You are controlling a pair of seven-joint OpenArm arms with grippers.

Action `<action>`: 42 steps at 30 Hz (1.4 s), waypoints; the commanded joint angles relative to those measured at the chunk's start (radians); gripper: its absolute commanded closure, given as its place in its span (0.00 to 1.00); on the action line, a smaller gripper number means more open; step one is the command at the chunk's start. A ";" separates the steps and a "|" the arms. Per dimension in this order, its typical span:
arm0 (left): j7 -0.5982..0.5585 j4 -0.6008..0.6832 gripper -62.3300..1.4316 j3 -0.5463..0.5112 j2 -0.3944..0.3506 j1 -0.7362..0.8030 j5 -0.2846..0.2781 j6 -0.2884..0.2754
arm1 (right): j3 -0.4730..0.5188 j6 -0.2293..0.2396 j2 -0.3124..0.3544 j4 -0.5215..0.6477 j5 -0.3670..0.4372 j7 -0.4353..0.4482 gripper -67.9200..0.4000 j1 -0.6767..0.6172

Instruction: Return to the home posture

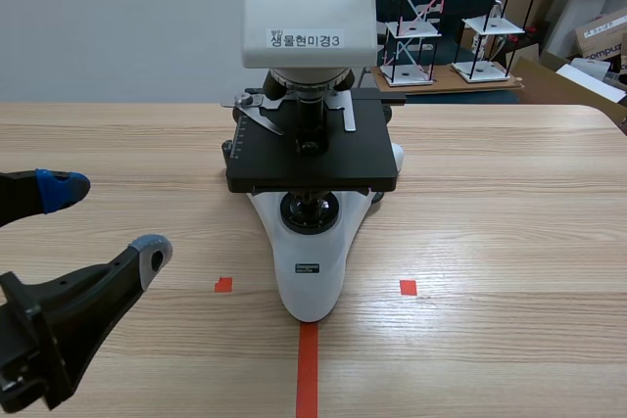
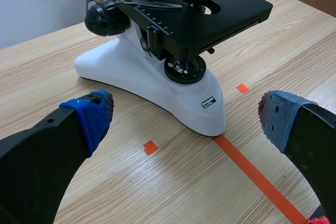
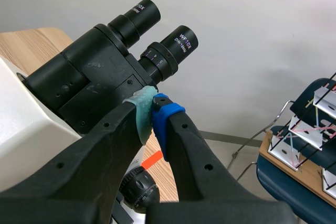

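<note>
Scene and right wrist views: left hand (image 1: 108, 220), apart, is being held near-left of the microscope (image 1: 313, 271); right hand (image 3: 152, 114), together, is being held by its eyepieces (image 3: 157, 35), seemingly freed for homing.

I'm getting bright, even overhead light on all three feeds. The microscope (image 1: 312, 271) throws only a faint, soft shadow on the table (image 1: 509, 242) around its foot. Its black stage (image 2: 239, 6) shows little glare; at 8 o'clock in the scene view the left gripper (image 1: 108, 220) catches a small highlight.
</note>
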 commanded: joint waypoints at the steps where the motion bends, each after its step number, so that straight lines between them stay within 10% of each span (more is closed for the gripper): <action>1: -0.011 0.011 0.07 -0.006 0.002 0.000 -0.006 -0.001 | 0.018 -0.007 0.002 0.013 0.010 0.016 0.99 0.009; 31: -0.011 0.011 0.07 -0.006 0.002 0.000 -0.006 -0.001 | 0.021 -0.011 0.003 0.013 -0.036 0.024 0.99 0.003; 42: -0.011 0.011 0.07 -0.006 0.002 0.000 -0.006 -0.001 | 0.148 -0.018 0.043 0.112 -0.035 0.121 0.85 -0.223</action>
